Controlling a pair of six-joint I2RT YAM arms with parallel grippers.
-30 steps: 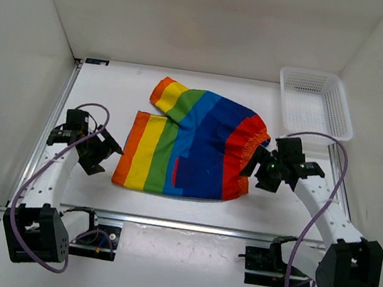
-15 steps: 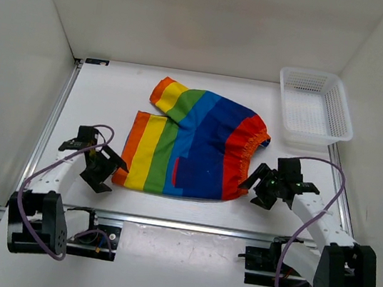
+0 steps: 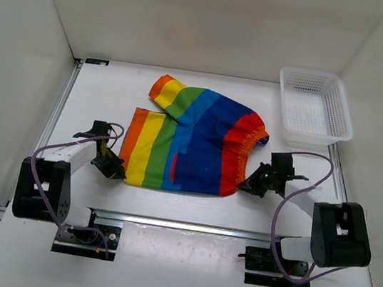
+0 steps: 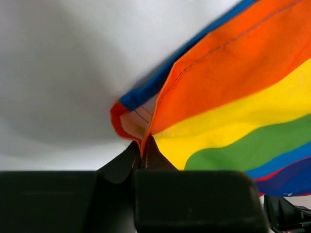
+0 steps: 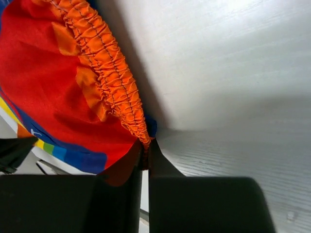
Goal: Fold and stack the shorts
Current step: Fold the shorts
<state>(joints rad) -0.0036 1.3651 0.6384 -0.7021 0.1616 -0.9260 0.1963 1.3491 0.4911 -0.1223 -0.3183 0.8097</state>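
My L claw point(image 3: 110, 167) was pinched shut on the shorts' point(image 3: 191, 143) orange hem corner point(image 4: 146, 138), and my R claw point(image 3: 246, 186) on the waistband point(image 5: 112, 82) near end. The shorts lay flat on the worktop point(image 3: 105, 94) btwn both claws, long axis L–R. Fold prob. goes away from me.

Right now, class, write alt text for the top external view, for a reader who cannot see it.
Rainbow-striped shorts lie spread on a white table, the left end effector shut on their near orange hem corner and the right end effector shut on their near waistband corner. A white mesh basket sits at the far right corner.
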